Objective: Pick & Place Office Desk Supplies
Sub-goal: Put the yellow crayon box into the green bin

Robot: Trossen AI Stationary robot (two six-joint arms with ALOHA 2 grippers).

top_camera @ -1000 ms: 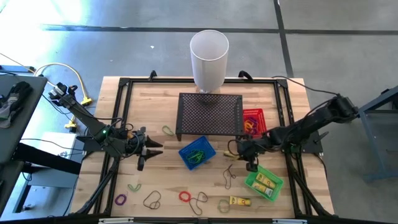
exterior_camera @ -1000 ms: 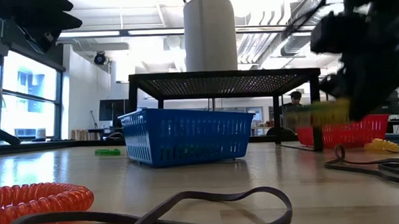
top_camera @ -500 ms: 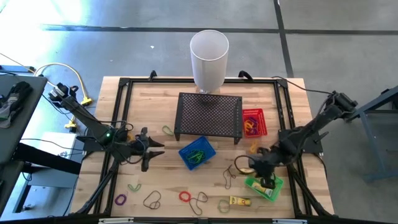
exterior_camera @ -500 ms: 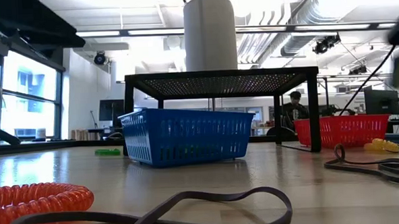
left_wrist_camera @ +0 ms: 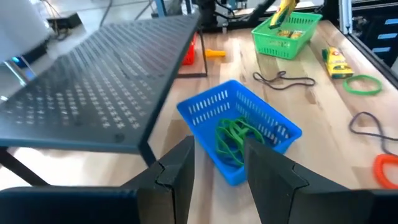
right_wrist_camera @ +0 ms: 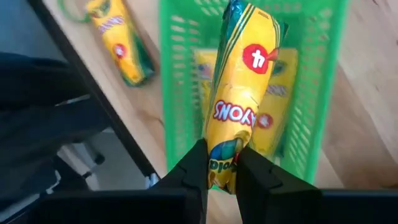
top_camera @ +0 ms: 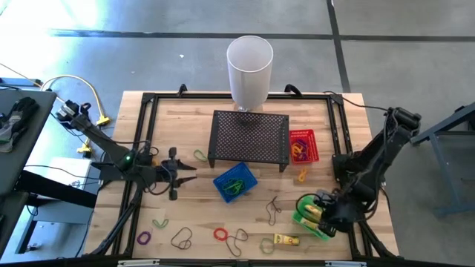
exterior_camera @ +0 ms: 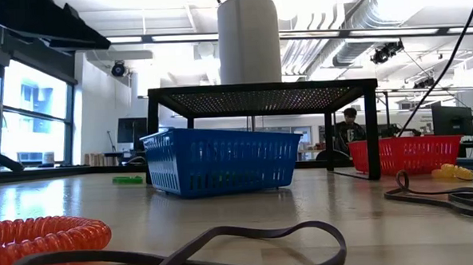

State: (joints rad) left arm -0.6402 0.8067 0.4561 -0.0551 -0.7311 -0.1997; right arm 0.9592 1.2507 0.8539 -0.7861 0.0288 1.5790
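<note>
Your right pincer [right_wrist_camera: 221, 165] clamped yellow crayon pack [right_wrist_camera: 239, 93] over green basket [right_wrist_camera: 311, 81]; left pincer [left_wrist_camera: 214, 165] hung parted, empty, facing blue basket [left_wrist_camera: 239, 127].

The surface [top_camera: 185, 126] is pale, matt wood. The baskets, blue [left_wrist_camera: 249, 112] and green [right_wrist_camera: 311, 99], look like glossy latticed plastic. The crayon pack [right_wrist_camera: 239, 93] has a shiny wrapper.
</note>
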